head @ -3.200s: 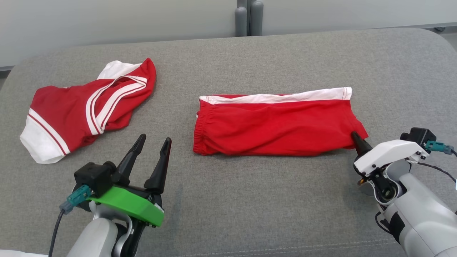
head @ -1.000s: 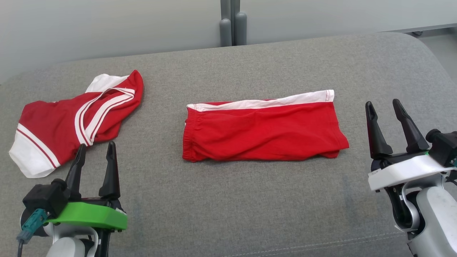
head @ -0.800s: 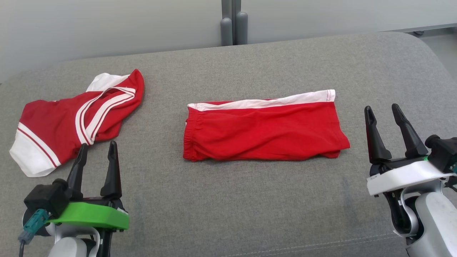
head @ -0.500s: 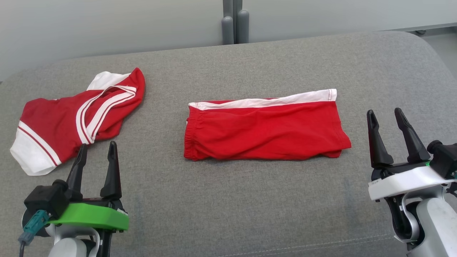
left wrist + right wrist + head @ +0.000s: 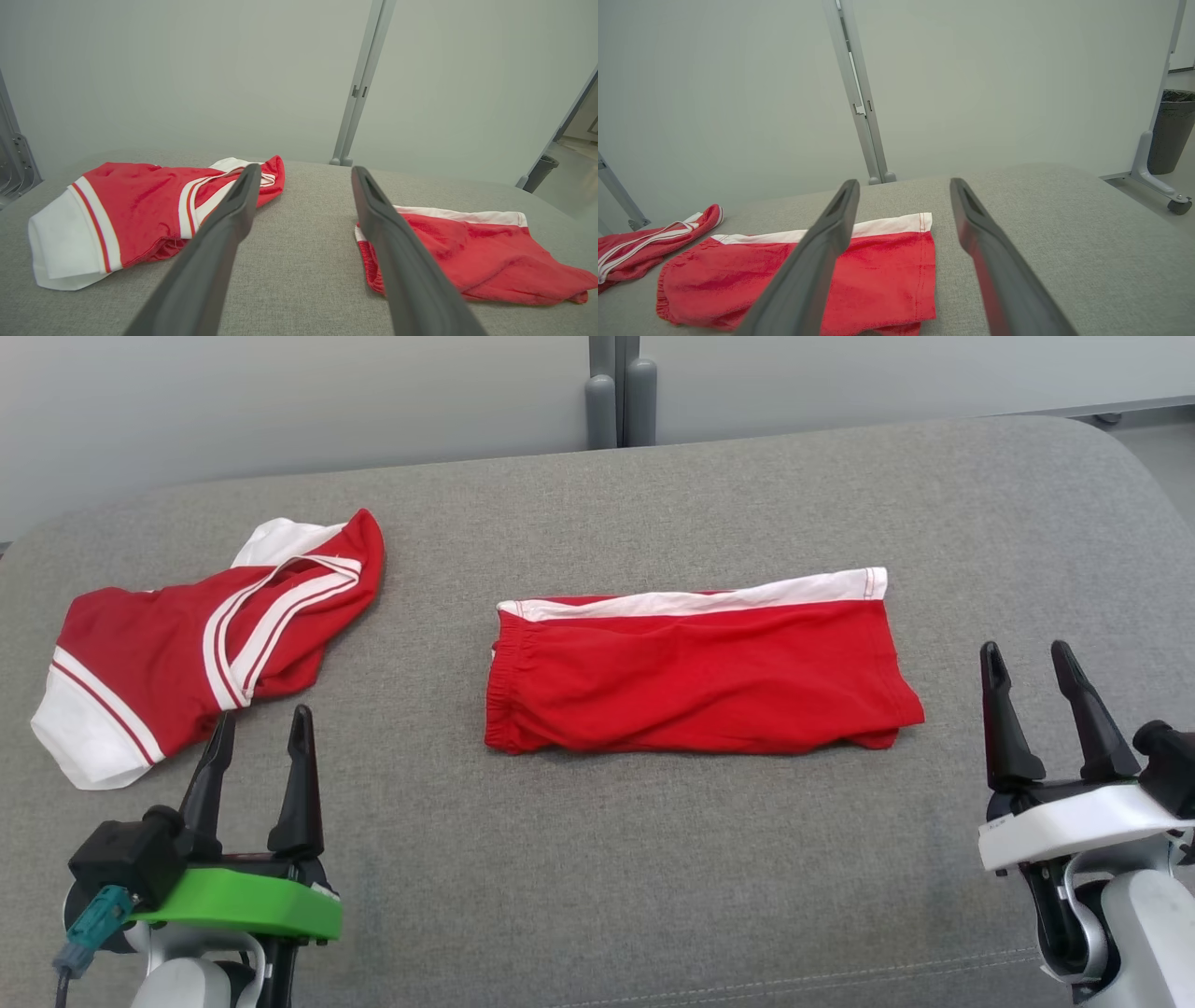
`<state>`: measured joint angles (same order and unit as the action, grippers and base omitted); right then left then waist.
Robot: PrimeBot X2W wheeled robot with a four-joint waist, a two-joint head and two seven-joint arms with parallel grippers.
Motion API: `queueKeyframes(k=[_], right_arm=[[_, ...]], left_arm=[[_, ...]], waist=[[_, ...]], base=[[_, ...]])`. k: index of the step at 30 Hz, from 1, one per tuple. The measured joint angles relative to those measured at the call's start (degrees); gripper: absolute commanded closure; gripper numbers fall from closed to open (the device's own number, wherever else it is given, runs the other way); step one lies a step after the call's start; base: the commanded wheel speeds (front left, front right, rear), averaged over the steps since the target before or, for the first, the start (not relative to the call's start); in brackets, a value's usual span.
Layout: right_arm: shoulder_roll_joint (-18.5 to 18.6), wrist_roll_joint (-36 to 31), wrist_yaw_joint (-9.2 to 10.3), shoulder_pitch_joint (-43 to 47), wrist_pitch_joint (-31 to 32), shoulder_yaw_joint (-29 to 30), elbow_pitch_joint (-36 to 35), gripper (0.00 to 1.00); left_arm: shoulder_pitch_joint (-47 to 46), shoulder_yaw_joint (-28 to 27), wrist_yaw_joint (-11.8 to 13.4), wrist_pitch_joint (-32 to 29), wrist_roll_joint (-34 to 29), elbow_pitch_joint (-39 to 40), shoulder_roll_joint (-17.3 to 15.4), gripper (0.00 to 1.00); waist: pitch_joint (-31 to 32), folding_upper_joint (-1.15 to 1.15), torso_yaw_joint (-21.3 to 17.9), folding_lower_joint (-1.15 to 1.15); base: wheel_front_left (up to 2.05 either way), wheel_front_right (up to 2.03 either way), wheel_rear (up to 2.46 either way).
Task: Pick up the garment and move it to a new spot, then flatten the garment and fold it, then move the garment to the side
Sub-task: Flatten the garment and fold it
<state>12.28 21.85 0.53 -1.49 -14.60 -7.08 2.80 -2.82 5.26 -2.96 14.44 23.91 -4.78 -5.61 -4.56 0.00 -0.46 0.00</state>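
Red shorts with a white side stripe (image 5: 700,667) lie folded into a flat rectangle in the middle of the grey cushioned surface (image 5: 597,859). They show in the left wrist view (image 5: 472,252) and the right wrist view (image 5: 798,275) too. My left gripper (image 5: 261,728) stands open at the lower left, apart from the shorts, its tips close to the other garment. At the lower right my right gripper (image 5: 1027,658) is open and empty, just right of the shorts' right end.
A second red garment with white stripes and a white hem (image 5: 196,635) lies crumpled at the left of the surface. A pale wall panel with a grey post (image 5: 621,387) stands behind. A dark bin (image 5: 1174,130) stands on the floor far right.
My right gripper let go of the shorts' lower right corner, opened and drew back to the right. My left gripper pulled back to the lower left. The camera shifted slightly.
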Motion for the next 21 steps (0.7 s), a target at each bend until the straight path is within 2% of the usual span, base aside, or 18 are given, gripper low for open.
queueKeyframes(k=[6, 11, 21], right_arm=[[-1.46, 5.50, -0.11, 1.97, 0.33, 2.14, 6.09, 0.00], [-1.59, 8.38, -0.63, 1.41, 3.64, 2.79, 10.28, 0.00], [-1.65, 13.38, -1.53, -7.15, 8.90, 5.10, 17.58, 0.00]], left_arm=[[0.00, 0.80, -1.07, 0.00, -0.16, -0.09, 0.93, 0.00], [0.00, 0.82, -1.14, -0.01, -0.48, -0.09, 0.93, 0.00], [-0.28, 1.00, -2.01, 0.00, -0.97, -0.03, 0.98, 0.00]], waist=[[-0.41, 0.00, 0.82, 0.00], [-1.22, 0.00, 1.79, 0.00], [-3.49, 0.00, 4.02, 0.00]], base=[[0.00, 0.00, 0.00], [0.00, 0.00, 0.00], [0.00, 0.00, 0.00]])
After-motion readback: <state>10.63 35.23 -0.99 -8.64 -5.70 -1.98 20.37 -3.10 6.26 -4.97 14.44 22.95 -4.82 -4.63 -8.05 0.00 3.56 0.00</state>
